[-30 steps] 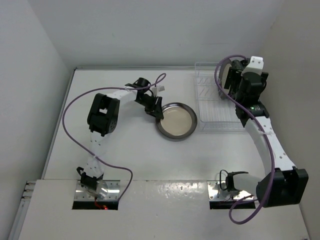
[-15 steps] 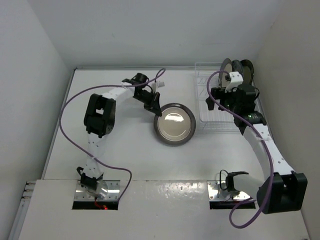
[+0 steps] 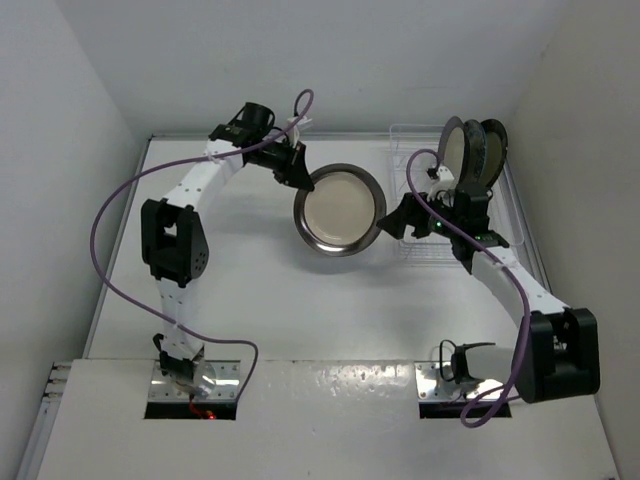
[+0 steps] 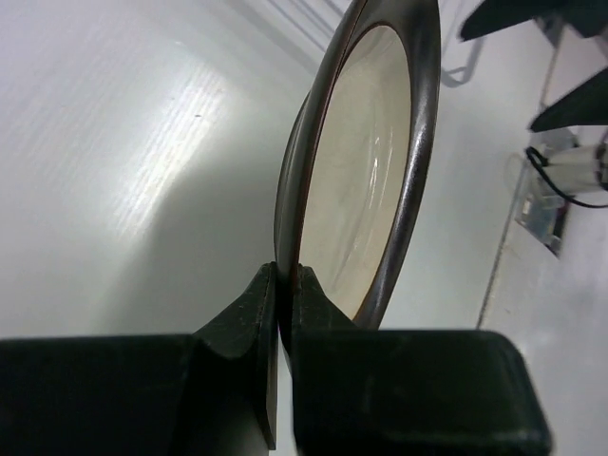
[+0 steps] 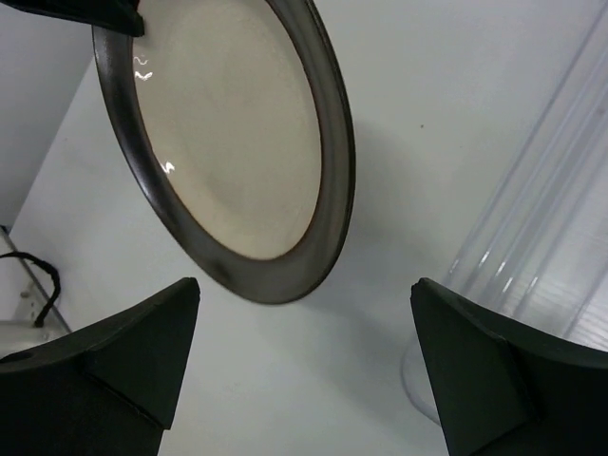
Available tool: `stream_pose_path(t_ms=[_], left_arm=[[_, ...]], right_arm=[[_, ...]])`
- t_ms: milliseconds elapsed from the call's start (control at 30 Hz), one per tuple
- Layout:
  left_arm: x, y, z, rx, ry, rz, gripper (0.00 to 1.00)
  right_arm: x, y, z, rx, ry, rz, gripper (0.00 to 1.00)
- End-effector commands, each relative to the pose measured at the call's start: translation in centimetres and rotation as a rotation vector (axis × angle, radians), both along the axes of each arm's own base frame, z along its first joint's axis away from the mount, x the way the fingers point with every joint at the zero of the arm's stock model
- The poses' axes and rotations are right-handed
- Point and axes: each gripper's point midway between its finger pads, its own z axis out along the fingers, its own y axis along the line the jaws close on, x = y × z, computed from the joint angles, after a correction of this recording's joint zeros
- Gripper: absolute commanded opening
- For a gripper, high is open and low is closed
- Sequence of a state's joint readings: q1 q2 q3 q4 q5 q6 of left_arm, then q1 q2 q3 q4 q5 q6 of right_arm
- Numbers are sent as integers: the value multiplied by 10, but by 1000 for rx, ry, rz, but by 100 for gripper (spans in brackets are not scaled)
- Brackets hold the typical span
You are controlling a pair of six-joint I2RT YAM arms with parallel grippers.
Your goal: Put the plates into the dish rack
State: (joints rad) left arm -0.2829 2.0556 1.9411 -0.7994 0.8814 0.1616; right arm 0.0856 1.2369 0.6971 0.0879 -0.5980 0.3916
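Note:
A grey-rimmed plate with a cream centre (image 3: 340, 208) hangs tilted above the table, left of the clear dish rack (image 3: 425, 240). My left gripper (image 3: 296, 176) is shut on the plate's far-left rim. In the left wrist view both fingers (image 4: 258, 313) pinch the rim of the plate (image 4: 366, 180). My right gripper (image 3: 397, 220) is open and empty just right of the plate, at the rack's left side. In the right wrist view the plate (image 5: 228, 133) hangs above and ahead of the open gripper (image 5: 304, 318). Other plates (image 3: 462, 150) stand upright at the rack's far end.
The rack's clear wall (image 5: 541, 237) shows at the right of the right wrist view. White walls close off the table at the back and both sides. Purple cables loop from both arms. The arm bases (image 3: 190, 375) sit at the near edge.
My left gripper has lifted the plate off the table, tipped it and carried it back and up. My right gripper has left the standing plates and swung left towards the held plate.

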Motion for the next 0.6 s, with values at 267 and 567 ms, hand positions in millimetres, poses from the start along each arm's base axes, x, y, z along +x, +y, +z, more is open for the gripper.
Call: stream_pose_path(t_ms=[267,567], left_arm=[[-62,-22,97,-286,-6,-223,0],[-69,-26,98,-305,20,-247,0]], right_arm=[[22,24,20,107,-83,40,78],[25,52,37,238,-81,71,10]])
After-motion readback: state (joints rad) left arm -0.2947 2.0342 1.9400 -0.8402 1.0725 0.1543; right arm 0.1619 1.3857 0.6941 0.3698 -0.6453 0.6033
